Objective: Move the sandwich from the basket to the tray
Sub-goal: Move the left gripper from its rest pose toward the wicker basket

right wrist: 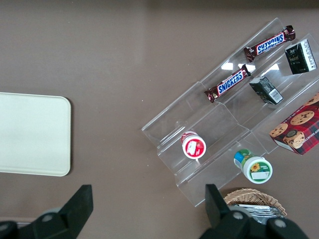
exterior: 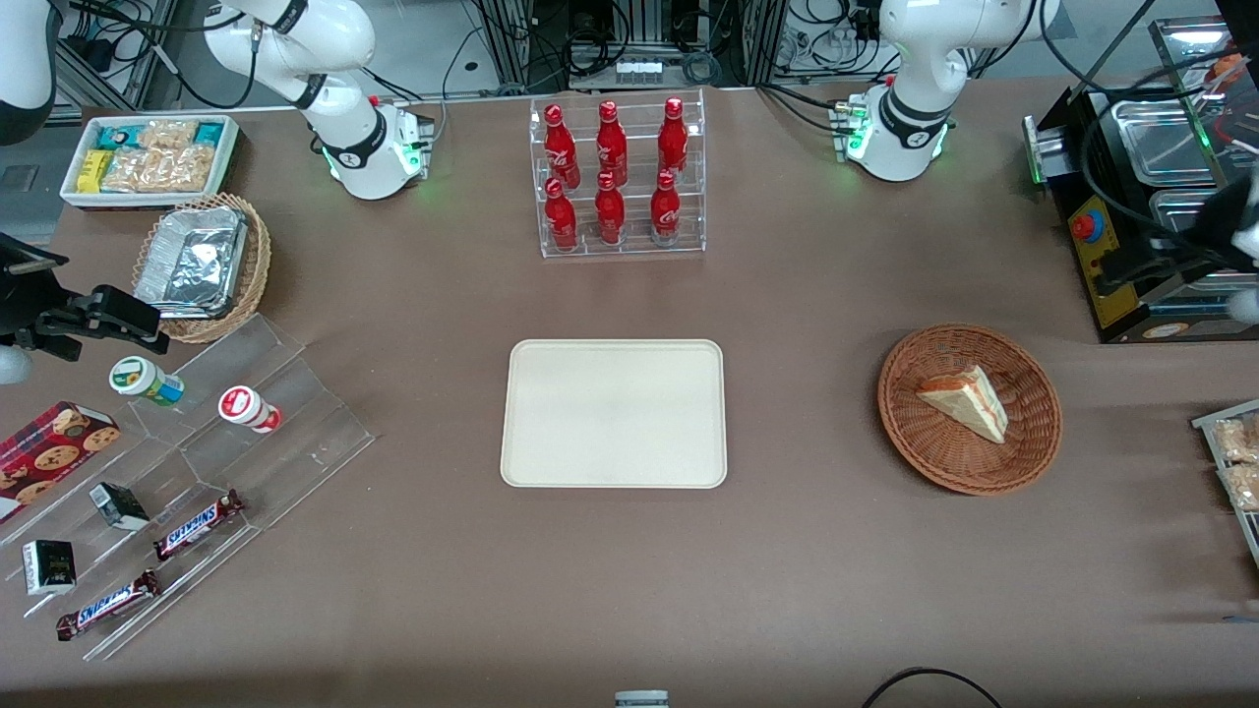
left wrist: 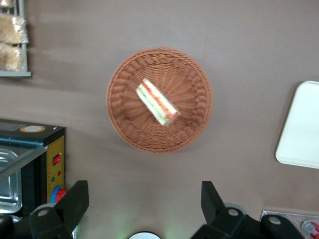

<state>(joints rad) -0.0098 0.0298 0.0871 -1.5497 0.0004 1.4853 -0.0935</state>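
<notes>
On the brown tabletop before you, nearest the front camera, the tray (exterior: pixel 614 413) lies bare at the table's middle, its low rim unobstructed. Toward the working arm's end, about level with it, sits the basket (exterior: pixel 1023 447), and inside it the sandwich (exterior: pixel 969 400) rests on its side, a pale wedge with its red and green filling edge showing in the wrist view (left wrist: pixel 157 102). Your gripper (left wrist: pixel 144 201) hangs well above the basket (left wrist: pixel 129 127), off its rim toward the toaster oven (left wrist: pixel 30 169), fingers (left wrist: pixel 75 199) spread wide and holding nothing.

Expect the sandwich to be light and soft: bread that dents under pressure and layers that can slide apart. You would likely do best to close across the two flat bread faces near the wedge's thick middle, not on the tapered tip, and squeeze gently. The woven bowl is light too and may shift if you nudge it.

Farther from the front camera, the bottle rack (exterior: pixel 618 177) stands well apart.
</notes>
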